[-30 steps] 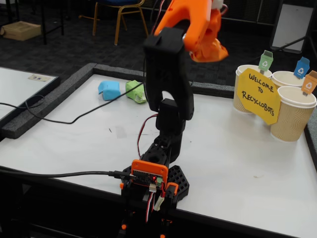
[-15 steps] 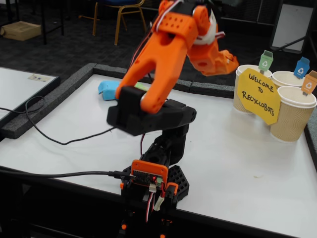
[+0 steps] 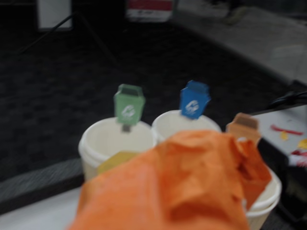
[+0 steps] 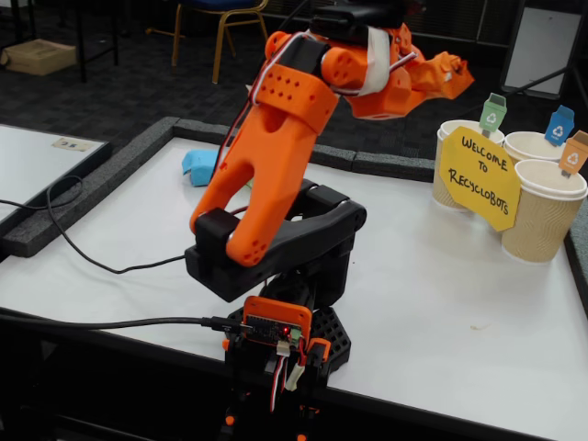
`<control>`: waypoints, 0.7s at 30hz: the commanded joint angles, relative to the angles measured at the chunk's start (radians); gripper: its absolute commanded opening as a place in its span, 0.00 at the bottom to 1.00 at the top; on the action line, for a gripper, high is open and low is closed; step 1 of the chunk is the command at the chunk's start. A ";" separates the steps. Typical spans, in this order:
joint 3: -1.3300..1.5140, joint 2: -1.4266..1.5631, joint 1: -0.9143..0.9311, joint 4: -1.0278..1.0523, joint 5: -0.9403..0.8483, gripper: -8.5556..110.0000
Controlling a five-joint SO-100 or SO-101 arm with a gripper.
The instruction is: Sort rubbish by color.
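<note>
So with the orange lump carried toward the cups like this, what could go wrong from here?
The three cups stand bunched together, so the orange lump could land in the green-tagged cup or the blue-tagged cup rather than the orange-tagged cup. The lump looks nearly as wide as a cup mouth, so it may catch on a rim. The gripper could also knock the yellow sign.

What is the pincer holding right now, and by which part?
The pincer holds the orange paper lump, raised near the cups. Where exactly it grips cannot be told.
</note>
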 commanded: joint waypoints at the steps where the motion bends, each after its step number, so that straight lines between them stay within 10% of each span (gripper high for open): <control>1: -0.011 0.011 0.046 -0.077 0.006 0.07; 21: -0.156 -0.492 0.121 -0.204 0.017 0.07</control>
